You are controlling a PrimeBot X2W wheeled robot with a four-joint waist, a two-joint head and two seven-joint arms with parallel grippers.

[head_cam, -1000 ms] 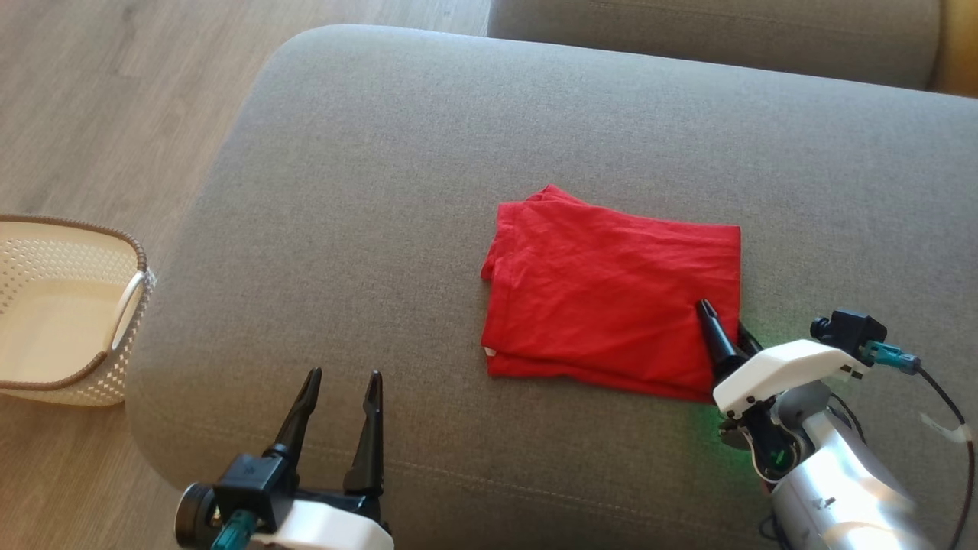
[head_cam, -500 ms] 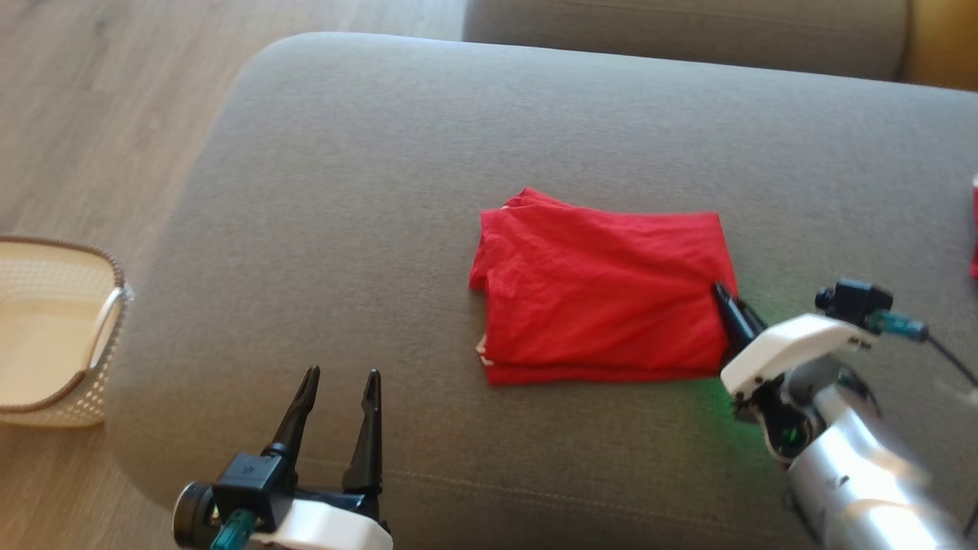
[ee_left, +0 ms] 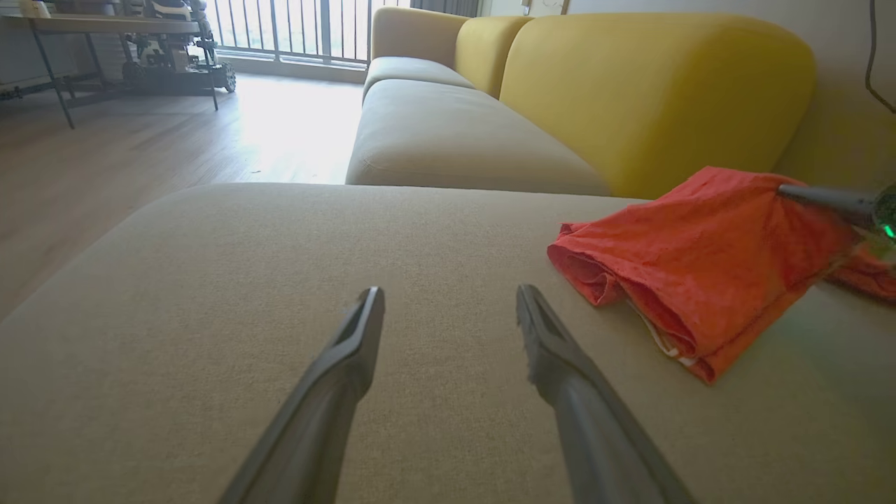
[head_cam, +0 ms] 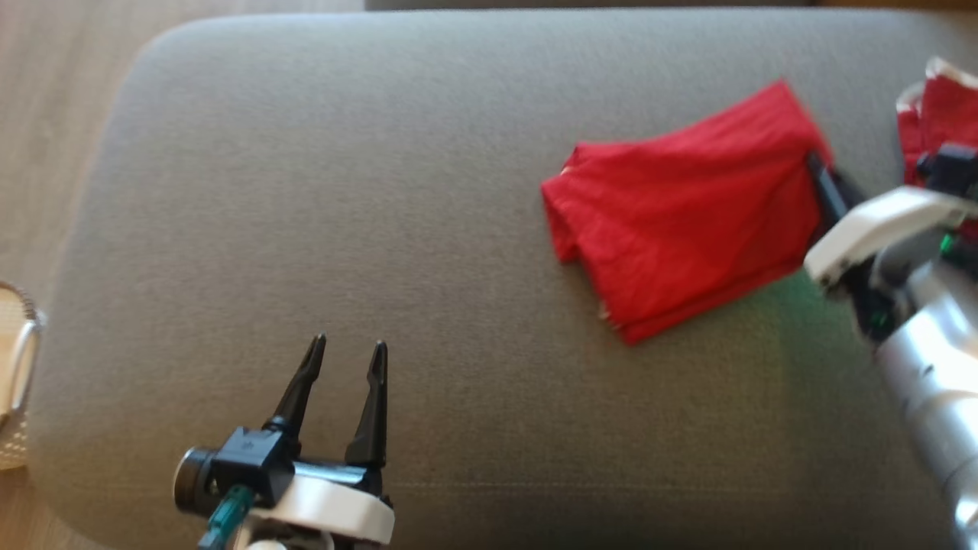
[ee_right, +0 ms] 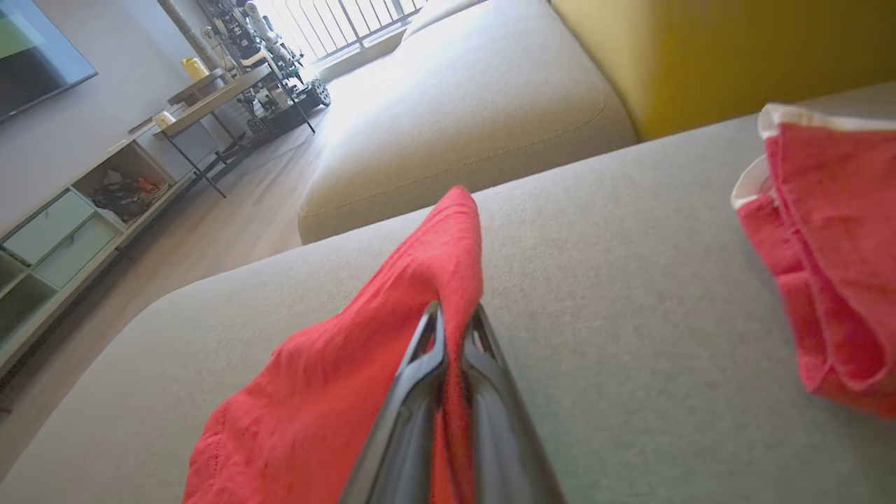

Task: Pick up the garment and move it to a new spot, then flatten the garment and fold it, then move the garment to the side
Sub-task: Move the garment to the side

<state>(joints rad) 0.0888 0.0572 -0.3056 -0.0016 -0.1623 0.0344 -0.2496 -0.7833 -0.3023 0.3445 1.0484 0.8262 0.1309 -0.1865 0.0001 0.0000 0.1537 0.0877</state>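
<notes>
Right gripper (head_cam: 819, 169) pinches the folded red garment (head_cam: 680, 221) at its right edge, its long axis slanting toward the upper right (left gripper (head_cam: 348, 353): 2 fingers spread).

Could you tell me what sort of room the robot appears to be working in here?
Most likely a home living room: a yellow-backed sofa, a wooden floor, and a dark screen on the wall above a low shelf unit.

Basket (head_cam: 23, 351) cut at left edge; second red cloth (head_cam: 938, 114) cut at right; right tool (head_cam: 815, 163) blurred against garment (head_cam: 688, 214).
</notes>
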